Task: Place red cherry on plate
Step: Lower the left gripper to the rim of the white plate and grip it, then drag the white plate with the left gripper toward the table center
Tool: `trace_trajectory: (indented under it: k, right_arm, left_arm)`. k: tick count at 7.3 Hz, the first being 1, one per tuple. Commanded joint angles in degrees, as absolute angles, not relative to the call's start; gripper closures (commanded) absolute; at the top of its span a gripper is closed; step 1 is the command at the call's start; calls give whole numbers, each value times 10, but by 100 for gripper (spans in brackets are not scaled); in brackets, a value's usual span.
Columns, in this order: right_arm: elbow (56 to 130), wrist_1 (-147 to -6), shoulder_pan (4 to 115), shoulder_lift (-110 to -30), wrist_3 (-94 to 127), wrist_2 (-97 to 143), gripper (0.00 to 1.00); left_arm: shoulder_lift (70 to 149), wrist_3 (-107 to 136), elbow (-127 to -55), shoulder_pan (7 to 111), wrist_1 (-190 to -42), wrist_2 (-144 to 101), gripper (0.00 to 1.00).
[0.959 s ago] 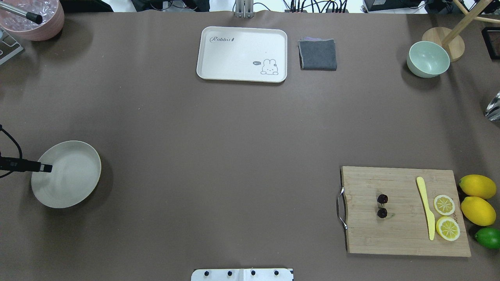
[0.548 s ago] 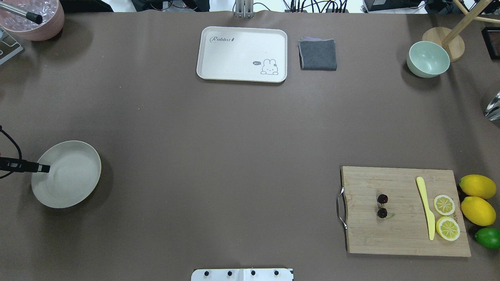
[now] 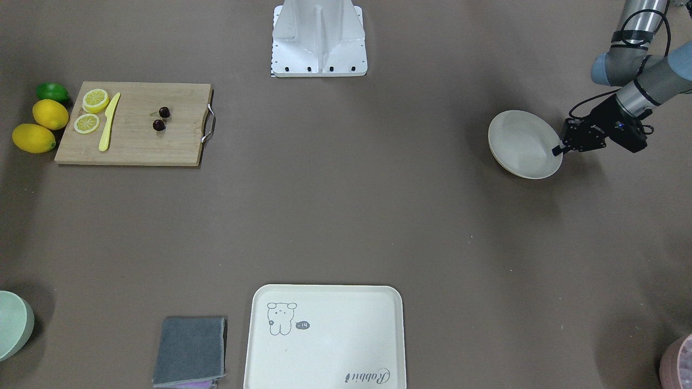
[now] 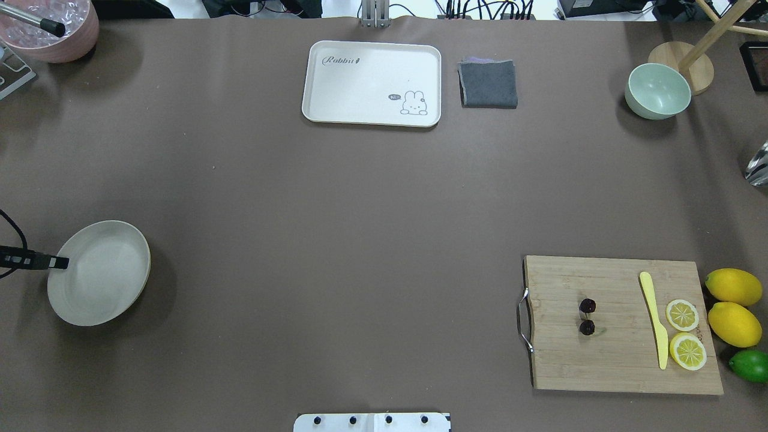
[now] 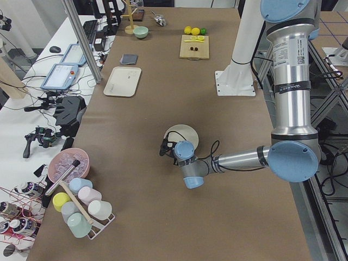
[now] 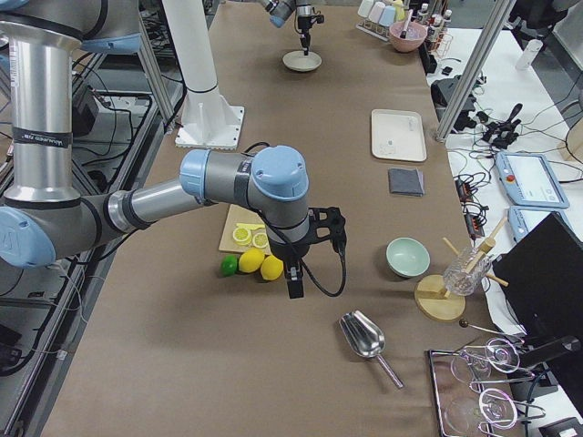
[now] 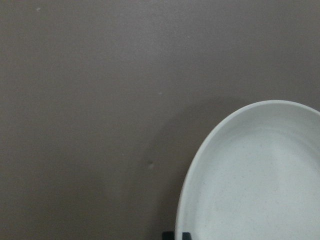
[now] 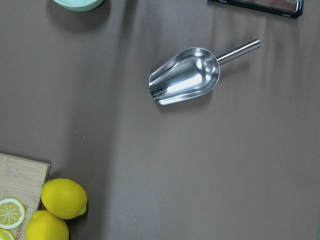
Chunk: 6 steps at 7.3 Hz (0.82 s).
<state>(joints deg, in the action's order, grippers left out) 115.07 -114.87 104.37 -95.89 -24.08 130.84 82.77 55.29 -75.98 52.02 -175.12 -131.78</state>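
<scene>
red cherry (image 4: 587, 327) on cutting board (image 4: 600, 366) | plate (image 4: 99, 282) far left

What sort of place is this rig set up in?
Most likely a robotics lab staging a mock kitchen: a silver-and-blue robot arm at a brown-covered table, a white side bench with blue-framed tablets, and props like yellow lemon slices on a rectangular wooden cutting board and an off-white round plate.

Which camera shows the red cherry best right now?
Overhead exterior: the red cherry lies unobstructed on the cutting board. Front-facing shows it smaller; exterior left only as specks; the right arm hides it in exterior right; wrist views miss it.
</scene>
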Motion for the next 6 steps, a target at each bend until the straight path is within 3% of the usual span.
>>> trace_trajectory:
  k: [1,3,6]
  right_arm:
    - [1149,-1149,1043,-959,-241,1309,0]
    - [1149,-1149,1043,-959,-241,1309,0]
    - [1150,-1149,1043,-959,-241,1309,0]
  left_arm:
    - [834,559,-766,540,-1741,-1364,100]
    - [891,559,-808,650,-1602,-1486,100]
    - [928,560,-944,663,-1421,-1503,100]
